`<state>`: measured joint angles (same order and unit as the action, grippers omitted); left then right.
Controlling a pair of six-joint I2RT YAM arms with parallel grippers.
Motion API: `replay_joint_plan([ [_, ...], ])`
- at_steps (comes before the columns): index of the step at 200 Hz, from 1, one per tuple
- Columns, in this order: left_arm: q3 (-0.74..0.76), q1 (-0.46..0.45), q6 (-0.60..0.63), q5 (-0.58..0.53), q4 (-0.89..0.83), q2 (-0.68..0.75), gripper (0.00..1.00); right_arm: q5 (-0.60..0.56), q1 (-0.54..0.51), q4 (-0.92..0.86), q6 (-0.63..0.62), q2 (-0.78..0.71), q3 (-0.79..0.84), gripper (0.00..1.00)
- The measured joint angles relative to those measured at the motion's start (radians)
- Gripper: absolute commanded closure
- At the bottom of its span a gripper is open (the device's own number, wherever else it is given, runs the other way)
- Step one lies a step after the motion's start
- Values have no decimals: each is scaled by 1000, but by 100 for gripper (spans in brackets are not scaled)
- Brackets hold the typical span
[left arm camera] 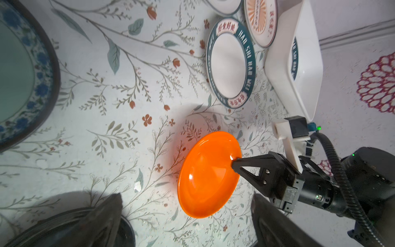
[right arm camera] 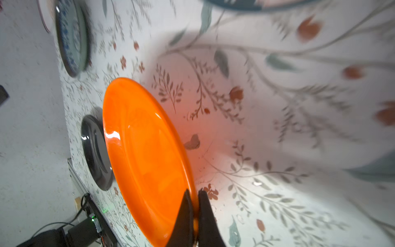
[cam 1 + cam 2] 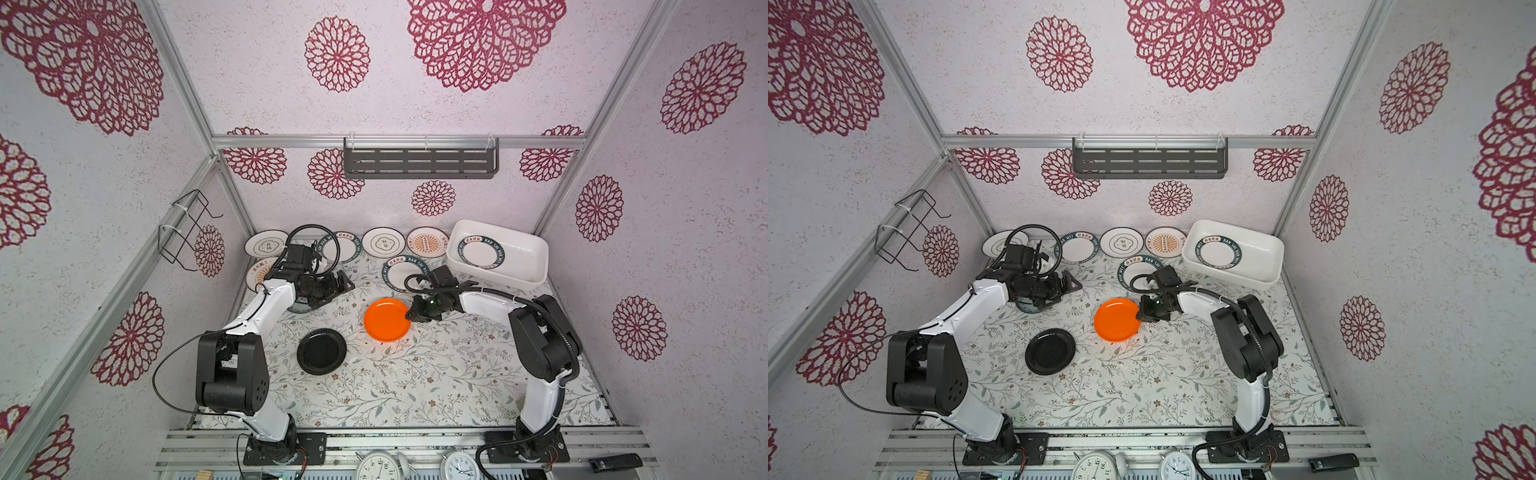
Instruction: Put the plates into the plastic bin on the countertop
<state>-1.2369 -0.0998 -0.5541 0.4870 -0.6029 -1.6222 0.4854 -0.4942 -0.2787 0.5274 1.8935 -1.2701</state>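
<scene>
Fingertips (image 2: 205, 218) of the right gripper (image 3: 411, 314) are pressed together on the right rim of the plain orange plate (image 3: 386, 320). The plate tilts, with that edge raised off the countertop (image 3: 415, 386). The white plastic bin (image 3: 523, 259) sits farther back and to the right, near but apart, holding one green-rimmed plate (image 3: 481, 252). A black plate (image 3: 321, 351) lies nearer, to the left. The left gripper (image 3: 337, 287), jaws spread wide and empty, hangs left of the orange plate.

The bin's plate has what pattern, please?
White plate, dark green lettered rim; best in a top view.
</scene>
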Motion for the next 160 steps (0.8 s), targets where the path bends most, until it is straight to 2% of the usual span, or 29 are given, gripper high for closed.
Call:
replay_joint_plan([
  [50, -39, -18, -179, -93, 185, 29, 3, -24, 150, -34, 8, -11, -176, 100],
  [89, -59, -97, -332, -180, 391, 22, 3, -69, 249, -55, 39, -4, -346, 100],
  [119, -154, -161, -371, -224, 453, -61, 3, -134, 335, -35, 81, 27, -430, 100],
  [160, -275, -213, -353, -285, 425, -165, 3, -235, 433, -30, 133, 132, -470, 100],
])
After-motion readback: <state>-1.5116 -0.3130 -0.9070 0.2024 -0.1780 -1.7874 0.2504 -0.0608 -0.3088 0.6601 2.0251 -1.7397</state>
